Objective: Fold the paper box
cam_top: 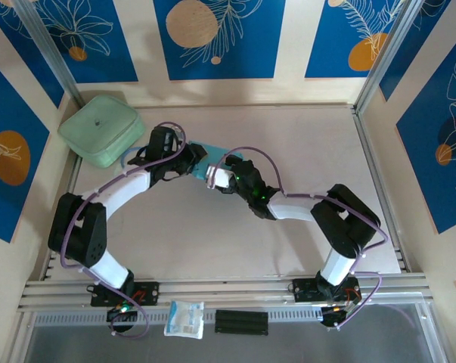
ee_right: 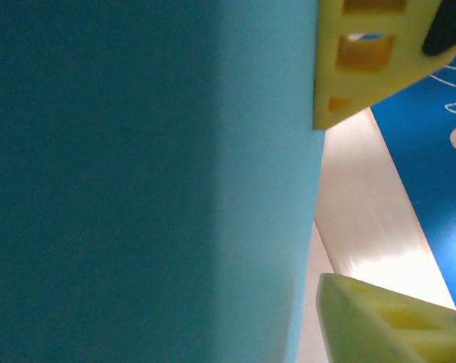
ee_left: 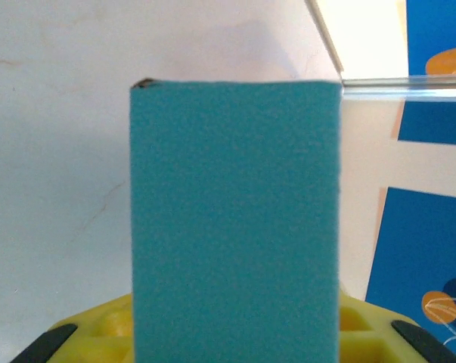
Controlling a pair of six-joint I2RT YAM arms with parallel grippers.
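Note:
The paper box point(cam_top: 204, 156) is a light blue cardboard piece held above the table's back middle, between the two arms. In the left wrist view its blue panel point(ee_left: 235, 219) stands upright between the yellow jaws, and my left gripper point(ee_left: 235, 336) is shut on its lower part. My right gripper point(cam_top: 217, 178) is at the box's right end. In the right wrist view the blue box point(ee_right: 137, 181) sits very close on the left. The upper yellow finger point(ee_right: 364, 68) meets its edge, the lower one stands apart from it, and the right gripper point(ee_right: 364, 212) is open.
A pale green rounded case point(cam_top: 103, 130) lies at the back left, just beyond the left wrist. A small clear-white packet point(cam_top: 184, 319) and a black strip point(cam_top: 241, 321) rest on the front rail. Aluminium posts and blue patterned walls close in the table.

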